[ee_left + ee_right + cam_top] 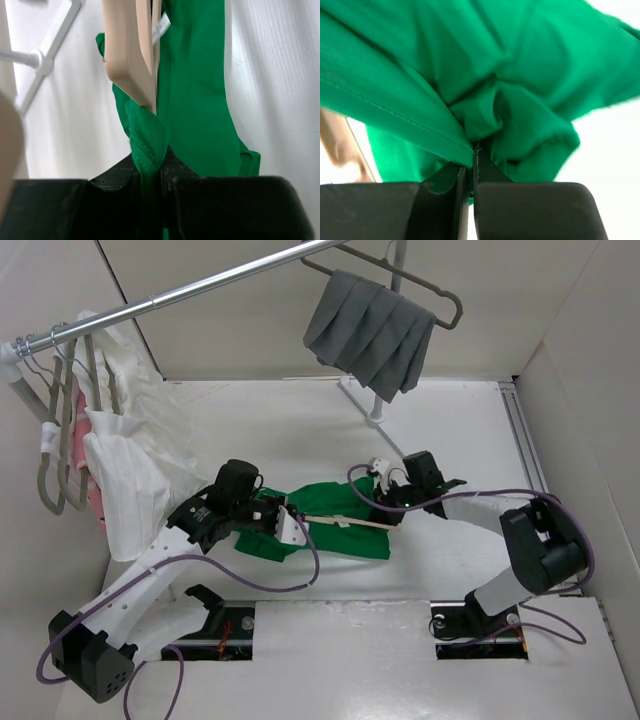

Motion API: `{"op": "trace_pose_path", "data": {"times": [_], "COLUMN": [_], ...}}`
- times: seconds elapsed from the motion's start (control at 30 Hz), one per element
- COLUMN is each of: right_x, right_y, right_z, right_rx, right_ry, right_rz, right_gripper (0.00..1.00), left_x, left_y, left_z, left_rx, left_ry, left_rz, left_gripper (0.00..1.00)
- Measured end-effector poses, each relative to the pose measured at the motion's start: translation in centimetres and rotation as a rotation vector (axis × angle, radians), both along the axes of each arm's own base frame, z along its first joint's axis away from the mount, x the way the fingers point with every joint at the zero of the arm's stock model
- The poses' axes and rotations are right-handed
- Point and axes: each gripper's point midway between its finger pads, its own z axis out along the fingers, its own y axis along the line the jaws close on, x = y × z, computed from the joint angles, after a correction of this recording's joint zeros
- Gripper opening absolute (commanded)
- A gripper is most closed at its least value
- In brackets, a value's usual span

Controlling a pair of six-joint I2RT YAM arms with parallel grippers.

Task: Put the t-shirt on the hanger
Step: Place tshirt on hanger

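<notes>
The bright green t-shirt [335, 525] lies bunched on the white table between my two arms. The beige hanger [350, 523] lies across it, one arm running along the cloth. My left gripper [268, 515] is shut on the ribbed collar of the t-shirt [148, 137]; the hanger [131, 50] and the white neck label [161, 26] show just beyond the fingers. My right gripper [392, 502] is shut on a fold of the t-shirt [485, 120] at its right end, with a bit of the hanger [340, 145] at the left edge of that view.
A metal rail [190, 290] runs across the back. A grey hanger with grey pleated cloth [370, 330] hangs from it at centre right. White and pink garments [120, 450] hang on grey hangers at the left. The rack's white foot [375, 420] stands behind the t-shirt.
</notes>
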Motion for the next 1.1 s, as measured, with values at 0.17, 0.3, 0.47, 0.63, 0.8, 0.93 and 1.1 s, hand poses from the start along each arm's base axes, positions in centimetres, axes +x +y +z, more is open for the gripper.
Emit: {"op": "trace_pose_path", "data": {"times": [0.17,0.3,0.47,0.63,0.8,0.93,1.1], "right_x": [1.3,1.1,-0.1,-0.5,-0.7,-1.6,-0.3], "right_y": [-3.4,-6.1,-7.9,-8.2,-5.1,-0.7,-0.3], "right_z": [2.8,4.5,5.9,9.2,13.2,14.9,15.2], "right_rx": [0.103,0.159,0.190,0.192,0.174,0.181,0.157], "right_ry": [-0.050,-0.071,-0.066,-0.131,-0.245,-0.278,-0.285], "right_rz": [-0.103,-0.172,-0.216,-0.206,-0.053,0.116,0.140], "right_gripper": [0.00,0.00,0.00,0.00,0.00,0.07,0.82], "left_x": [1.6,4.0,5.9,6.9,6.3,4.7,2.9], "left_y": [0.7,1.1,1.5,2.0,1.8,0.2,-1.4], "left_z": [-0.1,-0.5,-1.4,-1.6,-1.7,-1.1,0.6], "left_rx": [-0.051,-0.071,-0.056,-0.023,0.009,0.010,-0.035], "left_ry": [0.090,0.120,0.125,0.082,0.065,0.072,0.110], "left_rz": [0.124,0.238,0.312,0.343,0.293,0.215,0.151], "left_gripper": [0.00,0.00,0.00,0.00,0.00,0.00,0.00]}}
